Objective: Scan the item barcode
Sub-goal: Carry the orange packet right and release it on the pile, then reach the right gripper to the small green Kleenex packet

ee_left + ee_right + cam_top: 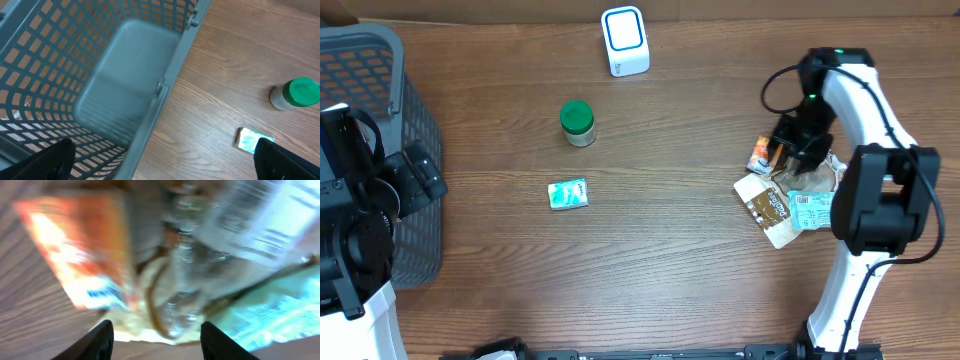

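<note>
Several packets blur together before the right gripper.

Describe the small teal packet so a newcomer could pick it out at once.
Start from the grey basket on the table's left and go right to the green-lidded jar. Just below it in the overhead view lies the teal packet: flat, rectangular, where the jar is round.

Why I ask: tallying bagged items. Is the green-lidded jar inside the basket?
No, the green-lidded jar stands on the wooden table, well to the right of the basket.
</note>
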`<state>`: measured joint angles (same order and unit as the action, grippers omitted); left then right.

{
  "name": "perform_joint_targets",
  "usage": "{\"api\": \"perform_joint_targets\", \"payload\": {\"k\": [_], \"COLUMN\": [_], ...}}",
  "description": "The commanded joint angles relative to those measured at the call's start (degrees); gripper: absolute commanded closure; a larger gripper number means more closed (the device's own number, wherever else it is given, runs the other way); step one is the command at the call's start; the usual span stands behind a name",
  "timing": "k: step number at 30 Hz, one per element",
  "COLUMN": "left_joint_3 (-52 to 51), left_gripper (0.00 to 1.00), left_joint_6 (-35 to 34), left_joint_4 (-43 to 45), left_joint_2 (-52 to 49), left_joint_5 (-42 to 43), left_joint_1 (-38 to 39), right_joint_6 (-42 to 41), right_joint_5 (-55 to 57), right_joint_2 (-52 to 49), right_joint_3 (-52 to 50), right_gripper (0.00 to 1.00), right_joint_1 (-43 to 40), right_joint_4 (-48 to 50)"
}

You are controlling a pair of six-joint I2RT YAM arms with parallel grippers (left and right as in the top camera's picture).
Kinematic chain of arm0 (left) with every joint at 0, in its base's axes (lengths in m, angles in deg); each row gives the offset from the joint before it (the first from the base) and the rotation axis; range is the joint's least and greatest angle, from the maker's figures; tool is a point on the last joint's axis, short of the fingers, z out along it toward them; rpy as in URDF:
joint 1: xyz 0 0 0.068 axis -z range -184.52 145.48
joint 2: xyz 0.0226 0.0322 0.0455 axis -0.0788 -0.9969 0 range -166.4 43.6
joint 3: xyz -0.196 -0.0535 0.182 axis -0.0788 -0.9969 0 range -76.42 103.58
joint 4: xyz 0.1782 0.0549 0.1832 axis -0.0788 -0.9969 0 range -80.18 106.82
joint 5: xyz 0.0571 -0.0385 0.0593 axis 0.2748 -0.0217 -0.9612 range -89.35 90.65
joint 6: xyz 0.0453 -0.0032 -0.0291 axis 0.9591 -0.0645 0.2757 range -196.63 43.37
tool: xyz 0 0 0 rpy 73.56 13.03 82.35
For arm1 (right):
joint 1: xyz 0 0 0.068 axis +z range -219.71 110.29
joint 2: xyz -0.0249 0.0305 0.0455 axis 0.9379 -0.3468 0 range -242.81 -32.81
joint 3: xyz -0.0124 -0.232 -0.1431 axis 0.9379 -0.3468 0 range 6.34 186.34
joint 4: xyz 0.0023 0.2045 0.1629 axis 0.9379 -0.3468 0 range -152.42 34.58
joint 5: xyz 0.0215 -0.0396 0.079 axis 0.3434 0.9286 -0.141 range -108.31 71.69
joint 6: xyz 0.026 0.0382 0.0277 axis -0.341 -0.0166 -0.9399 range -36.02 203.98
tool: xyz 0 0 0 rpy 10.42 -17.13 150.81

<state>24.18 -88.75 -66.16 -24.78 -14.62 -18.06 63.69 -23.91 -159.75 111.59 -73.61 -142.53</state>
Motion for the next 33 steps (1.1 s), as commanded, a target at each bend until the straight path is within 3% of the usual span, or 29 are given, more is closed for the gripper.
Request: {"api": "perform_joint_targets", "payload": {"k": [1,14,16,18,25,26,33], "left_joint_3": [1.1,1.1,1.1,1.1,1.1,1.1,1.1], "left_gripper": [0.0,0.0,0.0,0.0,0.0,0.0,0.0], "left_joint_6": [-1.2,-1.2,-1.2,-1.2,-1.2,-1.2,-1.2], "left_joint_4": [0.0,0.0,0.0,0.1,0.1,0.1,0.0], "left_joint_2": [0.5,0.5,0.5,0.5,0.5,0.5,0.5], "left_joint_5": [-0.6,-0.6,-0.6,-0.6,-0.6,-0.6,-0.6], "left_joint_1": [-0.3,-0.3,-0.3,-0.3,-0.3,-0.3,-0.3], "right_joint_6": [4.2,5.4,5.3,4.8,3.6,3.6,2.2], "right_joint_5": [-2.4,-9.7,-10.5,-11.4,-18.0,-19.5,-23.6], "right_joint_2": [0.9,3.2,3.2,3.2,3.2,3.2,3.2], "right_joint_3": [-0.1,1.7,1.7,1.7,1.7,1.7,1.7], "right_gripper": [0.43,0.36,0.32,0.22,0.07,0.0,0.0], "right_joint_1": [0.0,8.7,10.8,13.4,24.1,26.3,37.6], "right_joint_4": [-0.7,3.9,5.7,7.9,14.9,16.4,25.2]}}
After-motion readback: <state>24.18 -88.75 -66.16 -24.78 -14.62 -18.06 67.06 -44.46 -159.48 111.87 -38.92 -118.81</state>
